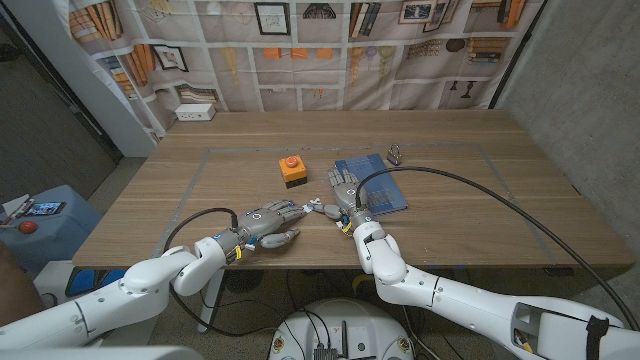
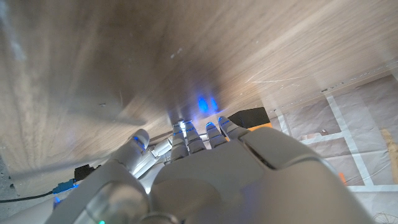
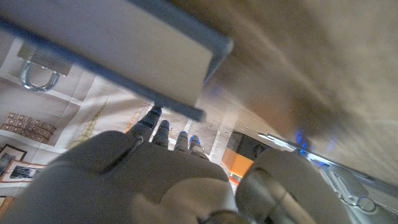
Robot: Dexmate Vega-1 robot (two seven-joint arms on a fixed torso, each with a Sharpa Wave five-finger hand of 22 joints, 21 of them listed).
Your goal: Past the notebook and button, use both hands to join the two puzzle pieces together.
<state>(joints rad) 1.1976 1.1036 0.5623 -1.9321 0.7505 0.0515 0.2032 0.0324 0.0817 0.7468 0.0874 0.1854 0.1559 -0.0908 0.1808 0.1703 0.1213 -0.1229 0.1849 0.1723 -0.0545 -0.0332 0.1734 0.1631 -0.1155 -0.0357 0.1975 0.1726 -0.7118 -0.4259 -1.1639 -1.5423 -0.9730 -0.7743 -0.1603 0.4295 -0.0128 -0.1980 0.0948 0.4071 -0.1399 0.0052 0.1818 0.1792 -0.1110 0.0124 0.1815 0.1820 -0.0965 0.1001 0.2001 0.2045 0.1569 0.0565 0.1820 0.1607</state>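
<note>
— What is seen, going from the largest thing down?

— A wooden desk is seen from above, with both arms brought in from its near edge. Toward the middle, slightly right, a blue notebook is laid flat, and a metal padlock is set just beyond its far corner. An orange box with a red button is placed to the left of the notebook, a little farther back.

— And the hands?

— The left hand is stretched toward the right, near the desk's middle, its fingers extended toward the other hand. The right hand is held with its fingers pointing away, over the near left corner of the notebook. Whether anything is gripped by either cannot be told; the fingers look mostly straight.

— Where are the puzzle pieces?

— A small pale puzzle piece is seen between the two hands, just beside the left fingertips and near the right thumb. Whether it is one piece or two together cannot be made out.
</note>
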